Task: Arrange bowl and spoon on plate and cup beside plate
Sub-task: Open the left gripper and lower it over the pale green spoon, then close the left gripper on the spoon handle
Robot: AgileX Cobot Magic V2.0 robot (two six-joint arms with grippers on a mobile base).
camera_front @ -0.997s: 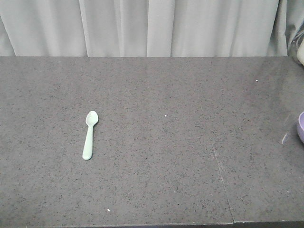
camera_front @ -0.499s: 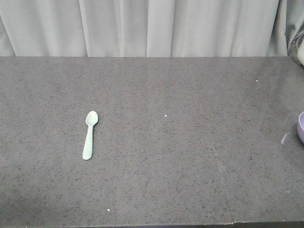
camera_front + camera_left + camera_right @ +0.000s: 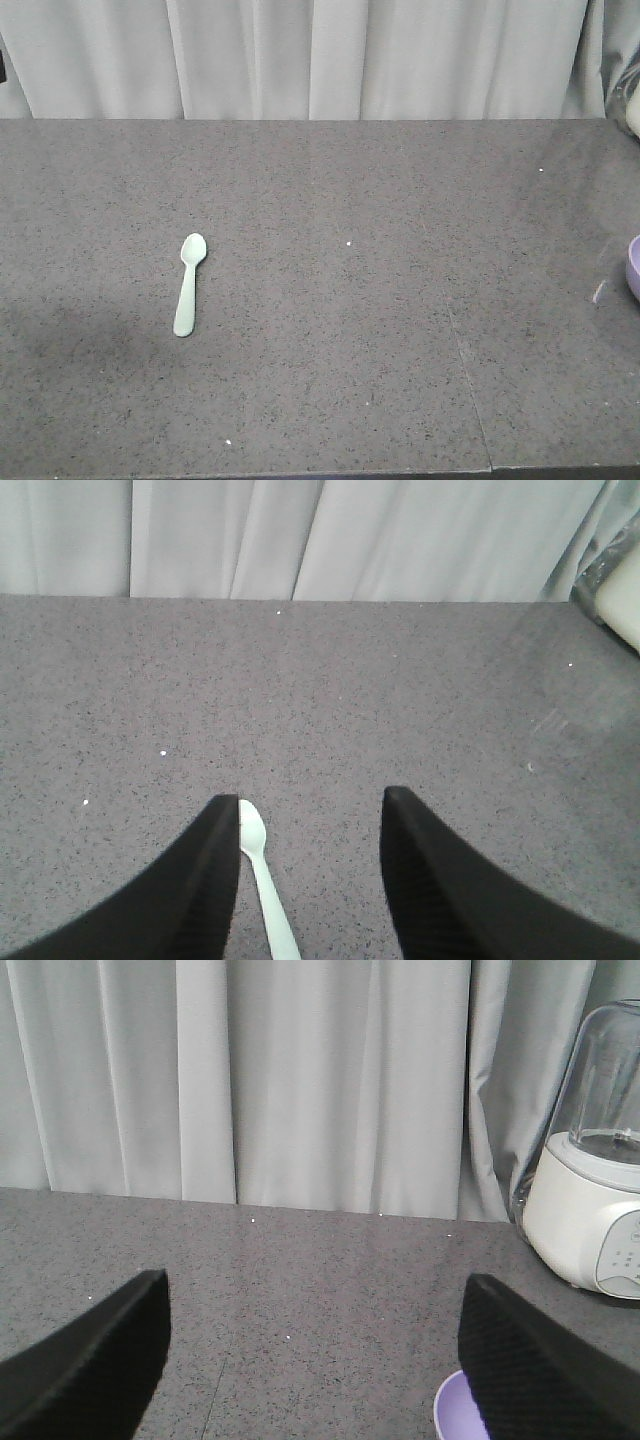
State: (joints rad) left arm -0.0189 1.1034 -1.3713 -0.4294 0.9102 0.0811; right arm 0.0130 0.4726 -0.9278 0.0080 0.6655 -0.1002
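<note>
Spoon [image 3: 188,287]: flat on the left part of the tabletop [image 3: 400,350], long axis near to far, scoop toward the curtain [image 3: 320,60]. Shows between the wide-spread fingers of the left pincer [image 3: 312,800], handle just beside the left one and roughly along the reach, so nearest the left arm; right pincer [image 3: 317,1280] likewise spread, well apart, by the bowl [image 3: 452,1412]. No brand or writing legible; marks on the blender [image 3: 585,1210] too small to read.

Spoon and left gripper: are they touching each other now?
Apart. In the front view the spoon lies alone on the table, with nothing on it. The left wrist view shows it between the fingers of the open left gripper.
</note>
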